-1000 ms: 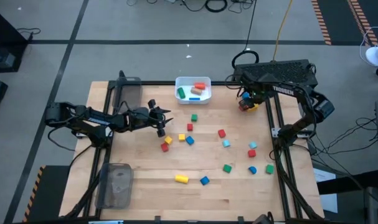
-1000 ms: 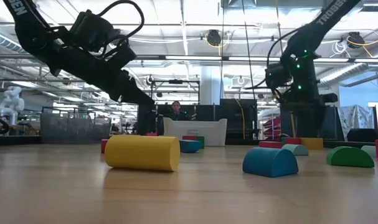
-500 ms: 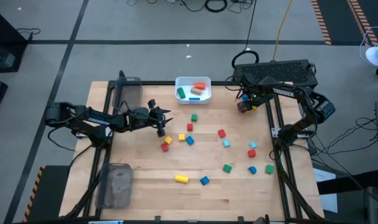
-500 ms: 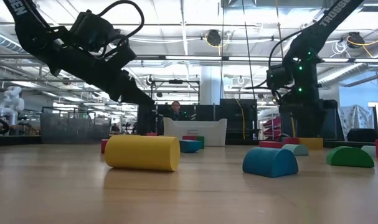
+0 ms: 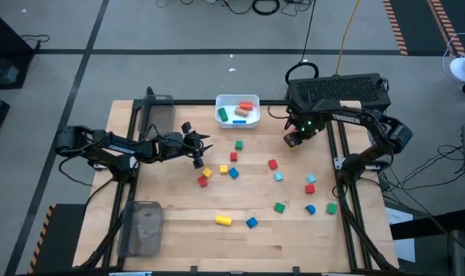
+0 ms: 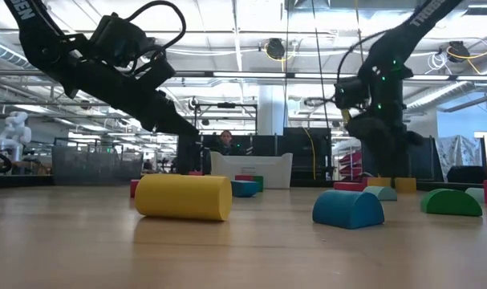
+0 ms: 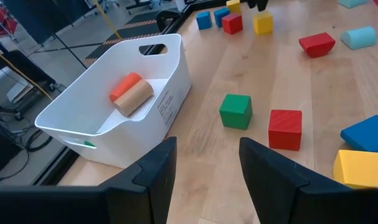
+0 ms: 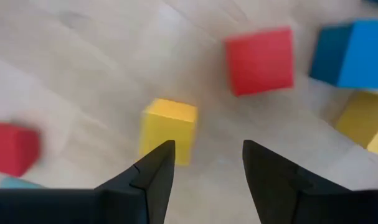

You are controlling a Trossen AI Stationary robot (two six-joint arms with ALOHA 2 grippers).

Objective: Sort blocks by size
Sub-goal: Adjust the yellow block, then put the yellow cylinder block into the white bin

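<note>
Many coloured blocks lie on their flat faces across the wooden table (image 5: 178, 245), among them a yellow cylinder (image 5: 223, 220) on its side, a green cube (image 5: 238, 144) and a red cube (image 5: 273, 164). My left gripper (image 5: 199, 159) hovers open left of the middle, pointing toward the white bin (image 7: 132, 118) and the green cube (image 7: 236, 111). My right gripper (image 5: 293, 138) hangs open near the far right corner, pointing down. Below it lie a yellow cube (image 8: 169, 127), a red cube (image 8: 260, 59) and a blue block (image 8: 354, 53). Neither gripper holds anything.
The white bin (image 5: 238, 110) at the far edge holds an orange and a tan cylinder (image 7: 131, 94) and small green and blue pieces. Two clear grey trays (image 5: 159, 115) (image 5: 144, 226) sit along the left edge. A person (image 6: 225, 140) is far behind the table.
My right gripper has moved from the far right corner toward the table's left and near edges and has turned about as it went. It stays open. The left arm and the blocks have kept still, except a yellow cube near my right gripper, which has moved the same way.
</note>
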